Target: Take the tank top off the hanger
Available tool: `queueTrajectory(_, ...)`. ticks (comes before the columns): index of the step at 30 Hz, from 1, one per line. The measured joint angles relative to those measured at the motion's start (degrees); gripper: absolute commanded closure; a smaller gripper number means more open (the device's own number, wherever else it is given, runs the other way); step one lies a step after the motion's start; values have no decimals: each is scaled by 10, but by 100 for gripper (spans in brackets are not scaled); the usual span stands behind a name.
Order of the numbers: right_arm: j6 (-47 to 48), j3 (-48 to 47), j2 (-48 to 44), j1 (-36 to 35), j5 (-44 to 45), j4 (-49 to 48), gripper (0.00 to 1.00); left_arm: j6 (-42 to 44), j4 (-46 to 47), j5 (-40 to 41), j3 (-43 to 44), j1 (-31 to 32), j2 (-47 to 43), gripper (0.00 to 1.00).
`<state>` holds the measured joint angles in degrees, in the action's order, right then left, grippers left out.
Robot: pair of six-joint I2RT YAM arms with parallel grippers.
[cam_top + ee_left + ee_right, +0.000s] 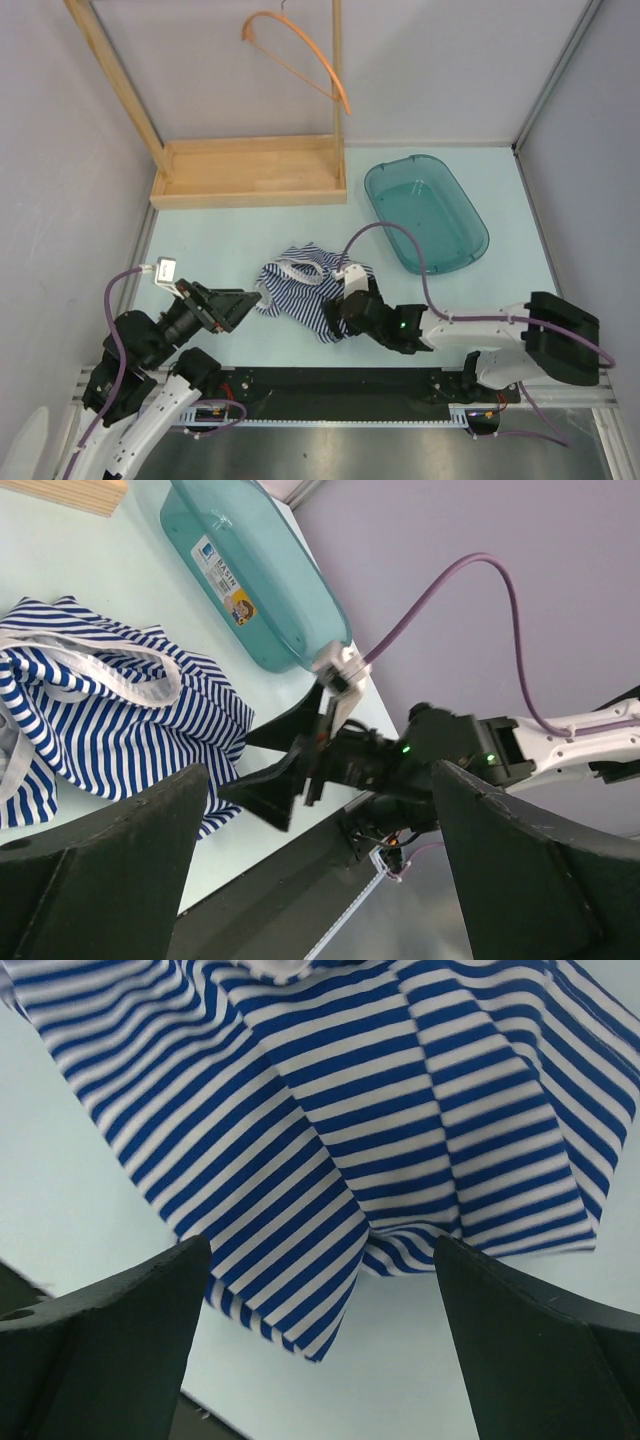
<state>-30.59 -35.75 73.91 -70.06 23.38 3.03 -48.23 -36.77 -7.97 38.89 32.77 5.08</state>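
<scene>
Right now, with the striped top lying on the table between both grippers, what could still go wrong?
Both the left gripper and right gripper sit open, the right one at the crumpled tank top; a finger may snag a fold and drag it on retreat. They are well apart and unlikely to bump. The right arm's purple cable arcs near the teal tub and could catch it.

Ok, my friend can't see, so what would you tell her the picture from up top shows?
A striped tank top lies crumpled on the table, with the left gripper and right gripper open on either side of it. Behind, the orange hanger hangs bare by a wooden rack, and a teal tub sits at right.
</scene>
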Motion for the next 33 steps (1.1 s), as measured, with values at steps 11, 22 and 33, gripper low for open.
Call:
queueTrajectory(11, 273, -97, 167, -37, 6, -82, 0, -4, -4, -2, 0, 0, 0, 3)
queueTrajectory(22, 424, -227, 283, 53, -122, -110, 0, -7, -12, -2, 13, 0, 0, 3)
queueTrajectory(33, 429, -285, 367, 115, -187, -111, 53, -7, -16, -2, 21, 0, 1, 3)
